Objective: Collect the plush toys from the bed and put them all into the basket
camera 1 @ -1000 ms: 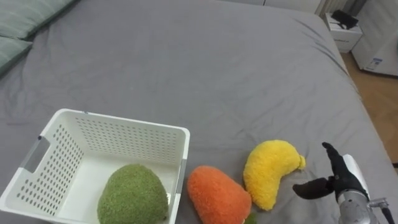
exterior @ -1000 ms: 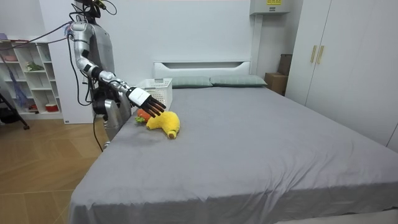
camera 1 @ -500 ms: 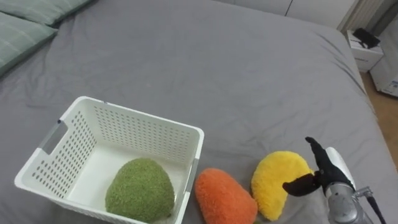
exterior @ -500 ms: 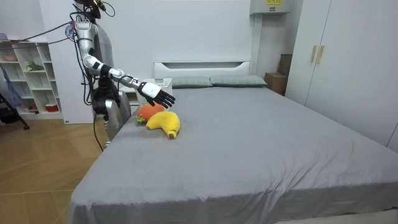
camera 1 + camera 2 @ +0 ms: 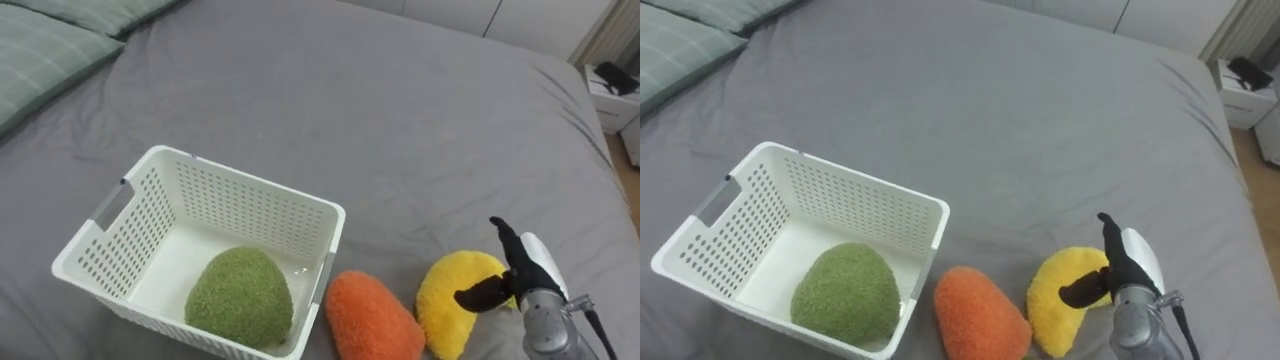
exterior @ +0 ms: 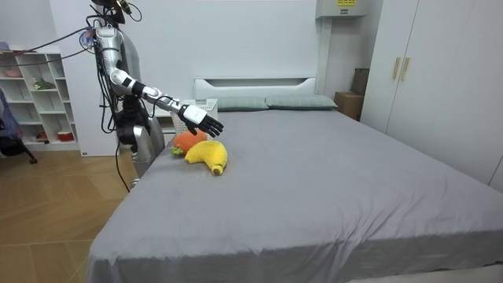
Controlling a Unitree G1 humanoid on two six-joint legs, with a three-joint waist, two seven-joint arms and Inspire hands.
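- Nearest edge of the bed (image 5: 380, 110): the robot stands at the bedside toward the head end, its right arm stretched out over the grey cover
- Right hand (image 5: 520, 275): fingers straight and spread, thumb held out, holding nothing; it hangs over the right flank of the yellow plush toy (image 5: 455, 305). A second ago it stood clear of the toy's right side in the eye view and lower in the room view. It has since swung across, so that thumb and toy now overlap; whether they touch cannot be told
- Meaning for the task: judged from this, the hand is lining up to take the yellow toy next, and no grasp is yet made
- Orange plush toy (image 5: 370, 318): lies on the cover at the near edge, just beside the yellow toy on its left, and close against the basket's right wall
- White perforated basket (image 5: 250, 182): stands on the cover left of both toys and holds one item, a green plush toy (image 5: 240, 298), resting in its near right corner; the rest of its floor is bare
- Task state: one toy collected, two left on the bed
- Far corner: green pillows (image 5: 50, 50) at the head of the bed
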